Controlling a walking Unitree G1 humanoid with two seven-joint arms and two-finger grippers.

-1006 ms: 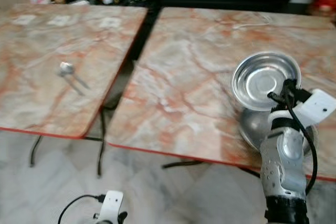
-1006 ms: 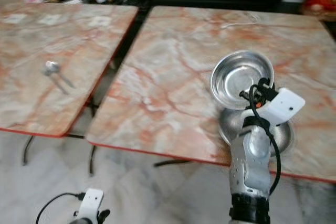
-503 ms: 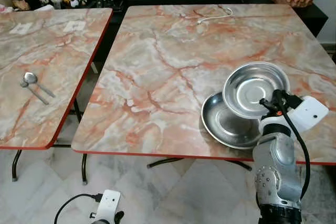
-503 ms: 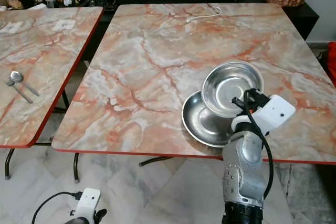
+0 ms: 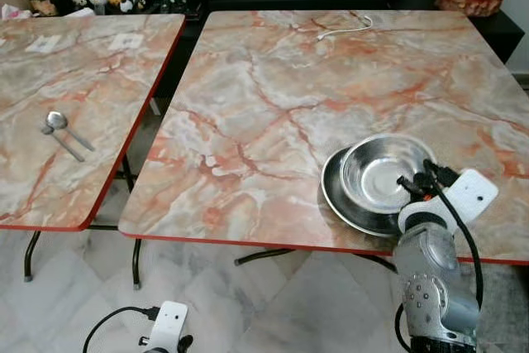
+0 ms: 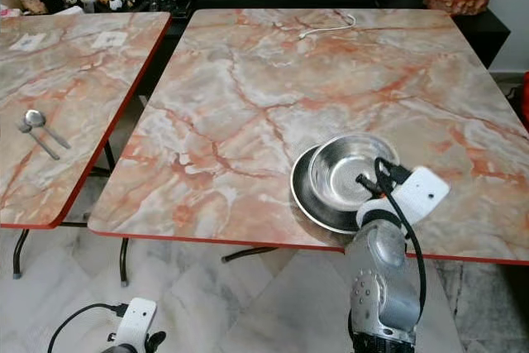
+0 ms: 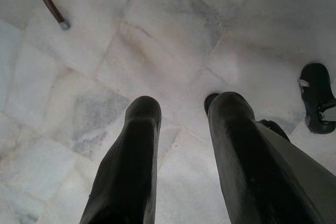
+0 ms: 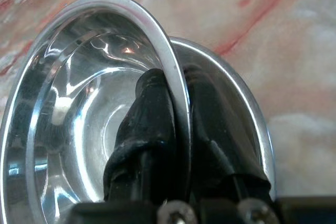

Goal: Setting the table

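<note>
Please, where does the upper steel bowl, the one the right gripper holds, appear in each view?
Left eye view: upper steel bowl at lower right, nested in the larger bowl.
Right eye view: lower centre-right.
Right wrist view: close up, right gripper pinching its rim.
Left wrist view: floor tiles, no bowl.
Shared landmark: marble table.

Evenly and brightly lit in both eye views, sharp from near edge to far edge, no motion blur. Soft sheen across the orange-veined marble table top [image 5: 273, 97], strongest toward its far edge. Pale reflections inside the round stainless steel bowl [image 5: 382, 174], no harsh glare. Only faint shadow beneath the table on the white marble floor tiles [image 7: 131, 51]. Black fingers [image 7: 126, 166] in the left wrist view dark and slightly soft, floor behind them well lit. Close-up right wrist view bright, with small white highlights and warped reflections on the bowl's curved wall, marble behind somewhat out of focus.
</note>
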